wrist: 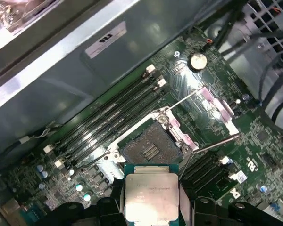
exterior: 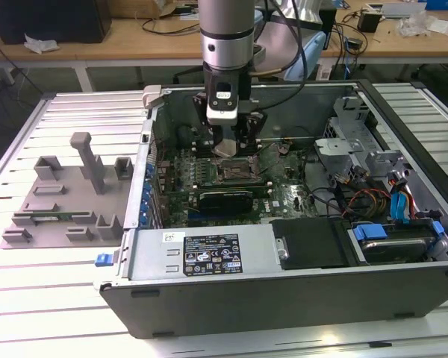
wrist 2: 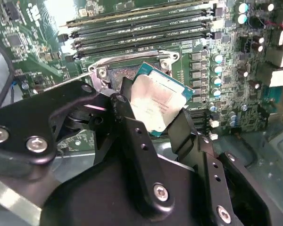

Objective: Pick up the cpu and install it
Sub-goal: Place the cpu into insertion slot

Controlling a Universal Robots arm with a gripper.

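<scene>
Inside the open computer case (exterior: pixel 209 257), we see the end effector (exterior: pixel 229 147) clamped on the cpu (wrist: pixel 151 200), gripping it by two opposite edges. The pickup looks done to us. The chip hangs just above the open socket (wrist: pixel 148 148), apart from it and not yet seated, so the install itself is still left.

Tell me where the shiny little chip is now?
In the first wrist view the cpu is pinched in the gripper, close to the open socket.
</scene>
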